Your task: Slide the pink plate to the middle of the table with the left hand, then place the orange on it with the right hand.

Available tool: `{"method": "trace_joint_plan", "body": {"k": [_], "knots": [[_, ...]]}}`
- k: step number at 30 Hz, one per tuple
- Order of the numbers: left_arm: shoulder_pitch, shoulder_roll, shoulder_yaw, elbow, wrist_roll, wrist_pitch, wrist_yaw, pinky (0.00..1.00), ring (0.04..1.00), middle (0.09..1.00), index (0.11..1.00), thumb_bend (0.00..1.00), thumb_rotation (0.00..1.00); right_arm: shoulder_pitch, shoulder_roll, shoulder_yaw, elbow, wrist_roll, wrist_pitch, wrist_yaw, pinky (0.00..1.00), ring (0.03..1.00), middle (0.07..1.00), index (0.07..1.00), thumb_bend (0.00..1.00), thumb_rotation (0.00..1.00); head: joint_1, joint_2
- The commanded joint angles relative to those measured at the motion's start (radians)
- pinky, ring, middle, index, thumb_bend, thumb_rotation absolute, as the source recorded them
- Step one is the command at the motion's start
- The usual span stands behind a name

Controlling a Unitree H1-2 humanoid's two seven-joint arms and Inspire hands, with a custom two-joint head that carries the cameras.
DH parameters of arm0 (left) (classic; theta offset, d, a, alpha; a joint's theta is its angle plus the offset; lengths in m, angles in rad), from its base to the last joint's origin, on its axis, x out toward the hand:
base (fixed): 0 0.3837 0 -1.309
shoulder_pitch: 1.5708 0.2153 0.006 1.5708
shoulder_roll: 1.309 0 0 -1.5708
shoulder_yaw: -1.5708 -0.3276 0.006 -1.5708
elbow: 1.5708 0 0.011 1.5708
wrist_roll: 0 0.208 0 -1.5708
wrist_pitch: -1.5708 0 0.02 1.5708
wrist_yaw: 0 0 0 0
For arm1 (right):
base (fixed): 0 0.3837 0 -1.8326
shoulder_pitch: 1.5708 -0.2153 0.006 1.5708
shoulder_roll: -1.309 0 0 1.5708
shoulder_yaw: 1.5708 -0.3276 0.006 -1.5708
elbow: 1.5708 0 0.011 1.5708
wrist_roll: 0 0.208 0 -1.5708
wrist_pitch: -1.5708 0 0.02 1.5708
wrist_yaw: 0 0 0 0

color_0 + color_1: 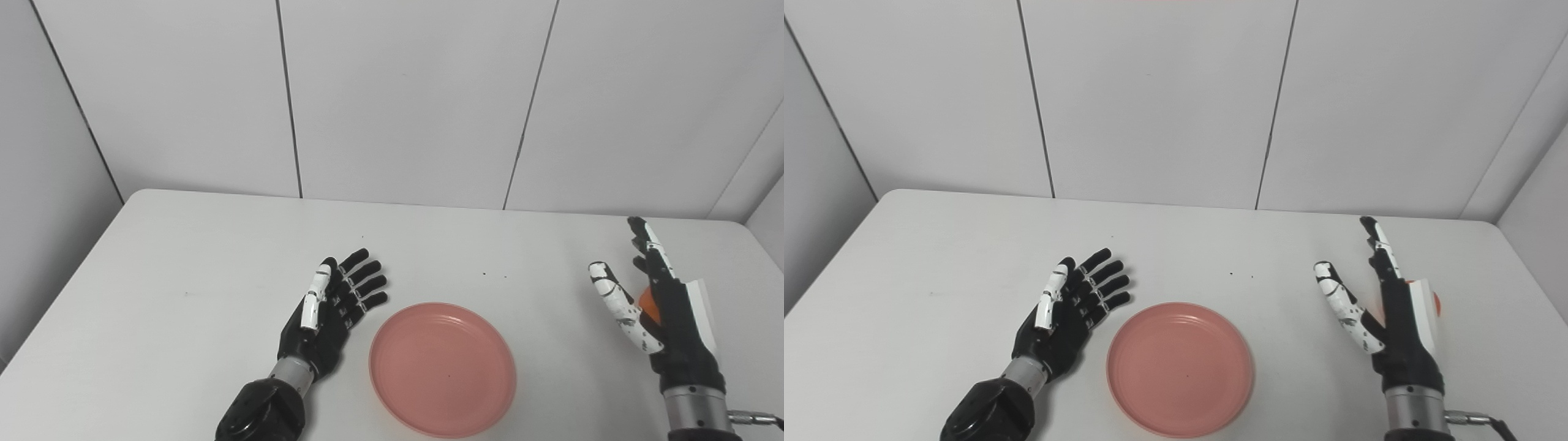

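Two risks stand out in the left eye view; the orange [648, 304] sits mostly hidden behind the right hand [658, 306], between its palm and the spread fingers [650, 250], so a closing grasp judged from here could catch only its edge and roll the fruit away toward the table [184, 294] rim on that side; the thumb lies on the plate side of the orange, the fingers reach past it, none visibly closed on it, so this hand reads as open and empty. The pink plate [442, 369] lies just beside the left hand [331, 312], off its fingertip side and apart from them; that hand is open too, fingers splayed, holding nothing; the plate looks already near the middle, so a stray nudge could shove it off place.

From the right eye view, only a sliver of the orange [1437, 302] shows past the back of the right hand [1387, 318]; whether the palm touches it cannot be told; the pink plate [1180, 367] lies well apart from those fingers, so the carry is long enough for a weak hold to fail.
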Motion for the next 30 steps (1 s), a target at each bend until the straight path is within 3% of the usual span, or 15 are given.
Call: {"method": "trace_joint_plan", "body": {"k": [1, 4, 7, 9, 21, 25, 30], "knots": [[0.011, 0.005, 0.005, 0.007, -0.015, -0.013, -0.015, 0.77, 0.794, 0.805, 0.804, 0.33, 1.0, -0.038, -0.006, -0.02, -0.05, -0.038, 0.006, -0.018, 0.84, 0.892, 0.914, 0.923, 0.68, 0.77, -0.013, -0.005], [0.013, 0.009, 0.015, 0.017, -0.018, -0.017, -0.03, 0.77, 0.794, 0.805, 0.805, 0.33, 1.0, -0.045, -0.014, -0.041, -0.059, -0.089, 0.021, -0.023, 0.82, 0.871, 0.889, 0.906, 0.76, 0.65, -0.048, -0.023], [0.012, 0.013, 0.026, 0.032, -0.033, -0.02, -0.047, 0.76, 0.795, 0.806, 0.805, 0.33, 1.0, -0.049, -0.024, -0.069, -0.054, -0.121, 0.028, -0.023, 0.81, 0.864, 0.873, 0.887, 0.87, 0.47, -0.087, -0.036], [0.012, 0.017, 0.03, 0.04, -0.039, -0.024, -0.057, 0.77, 0.795, 0.806, 0.806, 0.33, 1.0, -0.05, -0.031, -0.086, -0.048, -0.148, 0.027, -0.025, 0.81, 0.863, 0.87, 0.885, 0.92, 0.43, -0.106, -0.043], [0.005, 0.062, 0.06, 0.075, -0.084, -0.018, -0.099, 0.79, 0.814, 0.826, 0.838, 0.33, 1.0, -0.071, -0.061, -0.149, -0.019, -0.25, 0.082, -0.011, 0.79, 0.862, 0.88, 0.904, 0.94, 0.39, -0.224, -0.072], [0.001, 0.073, 0.068, 0.085, -0.094, -0.017, -0.104, 0.8, 0.815, 0.825, 0.834, 0.33, 1.0, -0.074, -0.075, -0.156, -0.004, -0.269, 0.128, 0.008, 0.75, 0.856, 0.886, 0.902, 0.97, 0.43, -0.257, -0.08], [-0.009, 0.083, 0.077, 0.109, -0.103, -0.022, -0.104, 0.79, 0.812, 0.821, 0.828, 0.32, 1.0, -0.066, -0.09, -0.153, 0.037, -0.259, 0.132, 0.02, 0.75, 0.86, 0.902, 0.917, 0.96, 0.43, -0.306, -0.091]]}}
